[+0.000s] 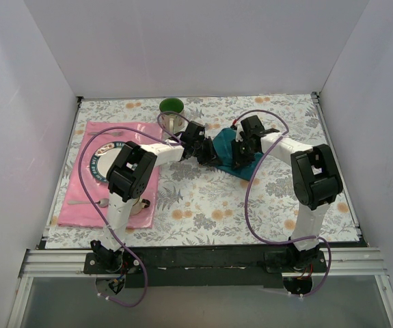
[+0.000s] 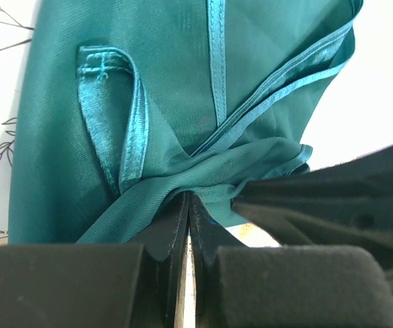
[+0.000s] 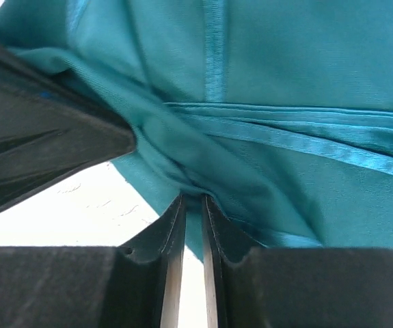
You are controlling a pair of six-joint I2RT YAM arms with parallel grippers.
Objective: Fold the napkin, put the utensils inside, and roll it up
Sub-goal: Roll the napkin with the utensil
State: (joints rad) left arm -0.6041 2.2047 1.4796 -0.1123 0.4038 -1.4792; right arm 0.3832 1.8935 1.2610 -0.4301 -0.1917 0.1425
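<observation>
The dark teal napkin [image 1: 225, 145] lies bunched on the floral tablecloth, right of centre at the back. My left gripper [image 1: 210, 156] is at its left edge and my right gripper [image 1: 238, 158] at its middle, close together. In the left wrist view the left gripper [image 2: 189, 199] is shut on a gathered fold of the napkin [image 2: 175, 102]. In the right wrist view the right gripper [image 3: 193, 199] is shut on a fold of the napkin [image 3: 285, 82]. A slim utensil [image 1: 85, 202] lies on the pink placemat at the left.
The pink placemat [image 1: 87, 215] lies at the left with a dark-rimmed plate [image 1: 98, 164] on it. A green mug [image 1: 171, 107] stands at the back, just behind the left gripper. White walls close in the table on three sides.
</observation>
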